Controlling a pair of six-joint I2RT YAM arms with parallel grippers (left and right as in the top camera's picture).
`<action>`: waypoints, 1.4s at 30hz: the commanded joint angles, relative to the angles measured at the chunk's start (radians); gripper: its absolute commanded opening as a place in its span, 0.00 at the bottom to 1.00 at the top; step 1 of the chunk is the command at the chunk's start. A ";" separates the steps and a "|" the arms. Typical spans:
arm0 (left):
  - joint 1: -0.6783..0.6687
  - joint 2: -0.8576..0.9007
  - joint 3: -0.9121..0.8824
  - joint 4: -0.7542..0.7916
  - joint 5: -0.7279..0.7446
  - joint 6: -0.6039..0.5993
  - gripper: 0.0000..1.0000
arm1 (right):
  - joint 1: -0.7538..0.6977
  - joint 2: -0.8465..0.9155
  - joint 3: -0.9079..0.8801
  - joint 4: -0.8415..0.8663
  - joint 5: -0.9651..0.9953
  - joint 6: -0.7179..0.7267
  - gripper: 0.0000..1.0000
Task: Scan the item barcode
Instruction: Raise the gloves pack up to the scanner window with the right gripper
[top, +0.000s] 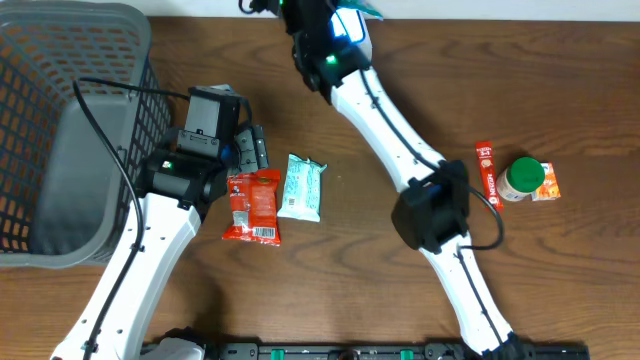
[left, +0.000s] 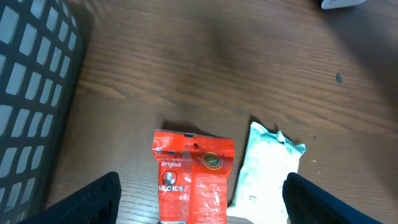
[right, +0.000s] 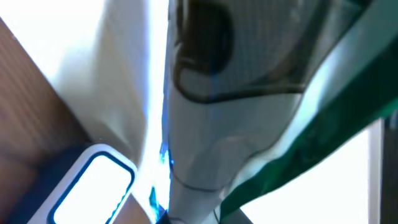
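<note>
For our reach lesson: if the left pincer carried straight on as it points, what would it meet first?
Probably the red snack packet, lying flat under the open left pincer; depth is unclear.

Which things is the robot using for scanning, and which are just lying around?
For the job: scanner, red snack packet, left gripper open above it.
Lying about: white packet, basket, green-lidded jar, orange stick.

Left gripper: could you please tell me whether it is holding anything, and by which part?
Nothing is held. The left gripper is open, its fingers wide apart above the red snack packet, which lies flat on the table, untouched.
</note>
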 joint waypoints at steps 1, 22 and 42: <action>0.003 -0.006 -0.001 0.000 -0.016 0.006 0.83 | -0.009 0.050 0.016 0.047 0.023 -0.099 0.01; 0.003 -0.006 -0.001 0.000 -0.016 0.006 0.83 | -0.050 0.092 -0.026 -0.154 -0.203 -0.050 0.01; 0.003 -0.006 -0.001 0.000 -0.016 0.006 0.83 | -0.078 0.097 -0.026 -0.103 -0.242 0.163 0.01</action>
